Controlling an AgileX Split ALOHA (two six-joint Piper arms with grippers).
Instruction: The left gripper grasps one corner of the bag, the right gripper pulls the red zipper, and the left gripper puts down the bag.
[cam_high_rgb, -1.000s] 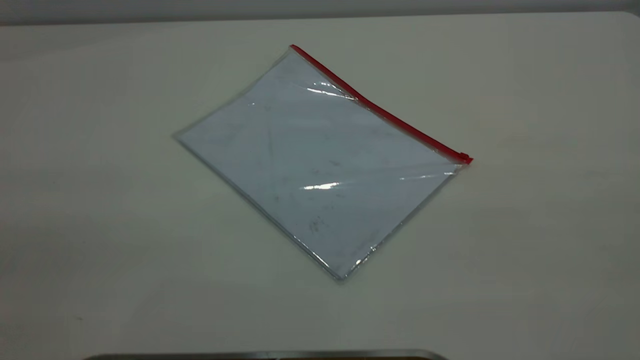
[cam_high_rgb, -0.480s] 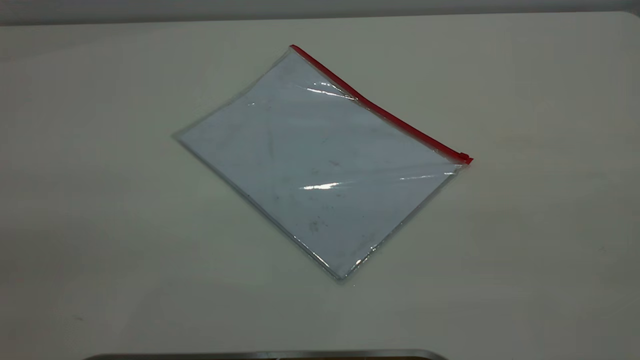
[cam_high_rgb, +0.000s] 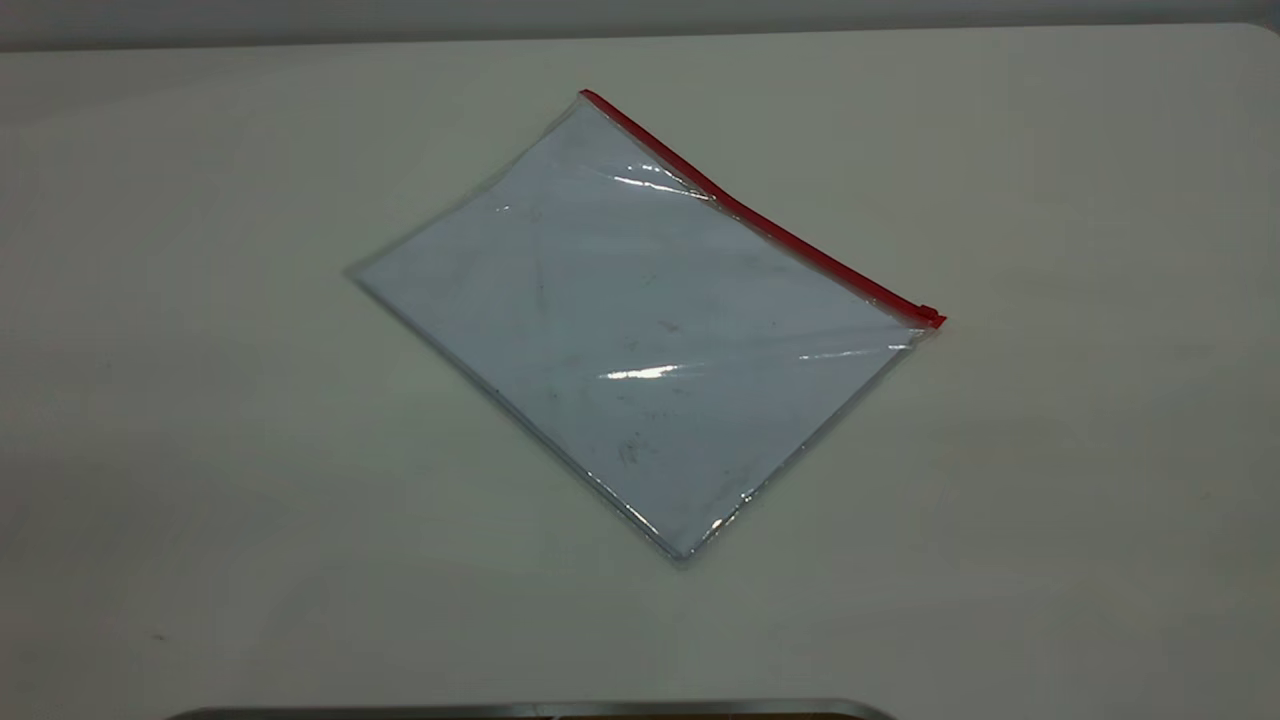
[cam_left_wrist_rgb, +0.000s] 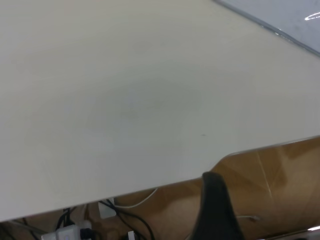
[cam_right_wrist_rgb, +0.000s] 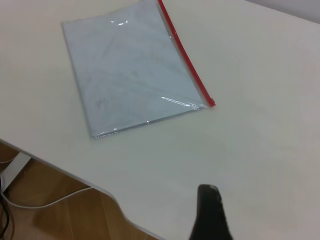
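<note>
The bag (cam_high_rgb: 640, 320) lies flat on the white table, a clear pouch with a pale bluish inside. The red zipper (cam_high_rgb: 760, 225) runs along its far right long edge, with the slider (cam_high_rgb: 930, 316) at the right corner. Neither gripper shows in the exterior view. The left gripper (cam_left_wrist_rgb: 214, 200) shows as one black tip past the table's edge, far from the bag's edge (cam_left_wrist_rgb: 295, 20). The right gripper (cam_right_wrist_rgb: 209, 210) shows as one black tip above the table near its edge, well short of the bag (cam_right_wrist_rgb: 130, 70) and the slider (cam_right_wrist_rgb: 212, 103). Both hold nothing.
A grey metal strip (cam_high_rgb: 530, 710) lies at the table's near edge. Below the table's edge (cam_left_wrist_rgb: 150, 187) are a wooden floor (cam_left_wrist_rgb: 280, 170) and cables (cam_left_wrist_rgb: 115, 210). The table's rim (cam_right_wrist_rgb: 100, 189) curves in near the right gripper.
</note>
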